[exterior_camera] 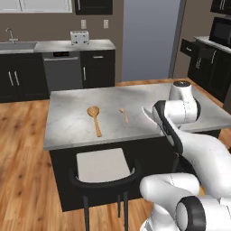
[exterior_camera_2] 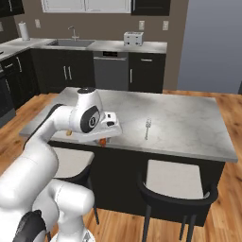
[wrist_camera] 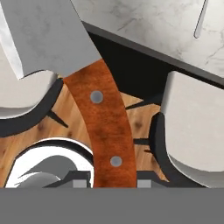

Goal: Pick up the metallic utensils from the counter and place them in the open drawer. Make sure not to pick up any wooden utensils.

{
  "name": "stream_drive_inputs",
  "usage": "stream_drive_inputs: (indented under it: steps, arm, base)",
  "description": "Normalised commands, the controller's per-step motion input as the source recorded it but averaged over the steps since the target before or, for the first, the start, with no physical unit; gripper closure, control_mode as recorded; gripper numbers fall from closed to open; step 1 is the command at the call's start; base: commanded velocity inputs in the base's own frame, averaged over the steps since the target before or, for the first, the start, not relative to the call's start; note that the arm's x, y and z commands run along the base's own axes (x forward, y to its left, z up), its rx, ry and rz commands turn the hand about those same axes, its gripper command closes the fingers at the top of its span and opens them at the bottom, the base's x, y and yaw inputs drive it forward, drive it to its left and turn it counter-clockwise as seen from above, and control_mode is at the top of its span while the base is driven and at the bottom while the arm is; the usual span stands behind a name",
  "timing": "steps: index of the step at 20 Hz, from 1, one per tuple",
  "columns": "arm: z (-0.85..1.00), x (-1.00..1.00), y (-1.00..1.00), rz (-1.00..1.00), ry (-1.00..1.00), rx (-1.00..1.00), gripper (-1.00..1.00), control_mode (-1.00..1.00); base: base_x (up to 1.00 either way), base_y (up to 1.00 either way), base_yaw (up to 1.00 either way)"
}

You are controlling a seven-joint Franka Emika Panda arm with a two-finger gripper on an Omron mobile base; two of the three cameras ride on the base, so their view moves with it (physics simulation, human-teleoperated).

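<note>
My gripper (wrist_camera: 113, 181) is shut on the knife's orange-red handle (wrist_camera: 105, 127). Its silver blade (wrist_camera: 48, 35) points away from the hand, back over the near edge of the marble counter (wrist_camera: 144, 22). From the right, the hand (exterior_camera_2: 105, 138) hangs at that edge with a bit of orange handle (exterior_camera_2: 102, 141) under it. The white edge of the hand pokes out beside my arm. A thin silvery utensil (exterior_camera_2: 147, 128) lies on the counter (exterior_camera_2: 189, 123), also seen as a sliver (wrist_camera: 200, 22). A large wooden spoon (exterior_camera: 94, 118) and a small one (exterior_camera: 123, 114) lie further left. The open drawer (exterior_camera: 188, 46) juts from the right-hand cabinets.
Black stools with pale seats (exterior_camera: 101, 164) (exterior_camera_2: 175, 179) stand against the island's near side, right under the hand (wrist_camera: 197, 131). The far wall holds a toaster (exterior_camera: 80, 37), a sink and a dishwasher. Wooden floor surrounds the island.
</note>
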Motion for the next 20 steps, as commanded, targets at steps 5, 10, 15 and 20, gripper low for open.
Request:
stream_drive_inputs:
  steps: [5, 10, 15, 20]
  arm:
    - [0.82, -0.83, 0.0, -0.1, 0.0, 0.0, 1.0, -1.0]
    - [0.5, -0.81, 0.07, -0.15, -0.02, 0.03, 1.0, -1.0]
    - [0.54, -0.32, 0.28, -0.2, -0.09, 0.03, 1.0, -1.0]
    - [0.38, 0.0, 0.08, -0.33, -0.04, 0.12, 1.0, -1.0]
  base:
    - [0.0, 0.0, 0.0]
    - [0.0, 0.0, 0.0]
    - [0.0, 0.0, 0.0]
    - [0.0, 0.0, 0.0]
